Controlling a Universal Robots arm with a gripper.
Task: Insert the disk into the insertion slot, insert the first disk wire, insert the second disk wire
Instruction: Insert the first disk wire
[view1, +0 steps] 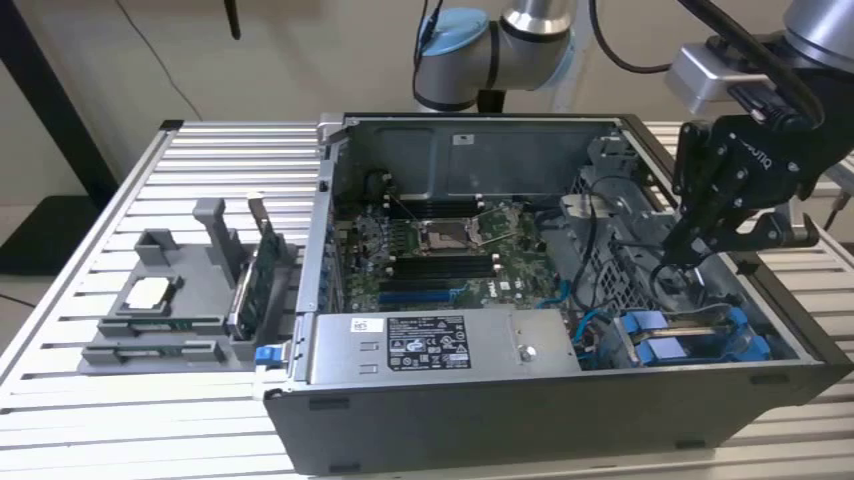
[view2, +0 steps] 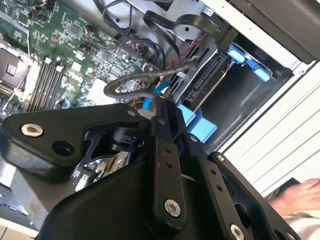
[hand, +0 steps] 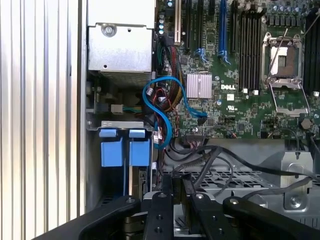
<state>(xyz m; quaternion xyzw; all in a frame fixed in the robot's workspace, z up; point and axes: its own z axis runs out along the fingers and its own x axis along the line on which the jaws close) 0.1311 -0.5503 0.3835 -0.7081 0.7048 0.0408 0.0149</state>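
The arm is silver-grey metal with a pale blue joint cap and black cables. Its hand is matt black, built of linked bars fastened with silver screws, and carries white lettering.

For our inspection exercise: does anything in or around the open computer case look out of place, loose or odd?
Two things. A black wire curls loose inside the case, right by the gripper. And a person's hand sits just outside the case, which is odd this close to a working robot.
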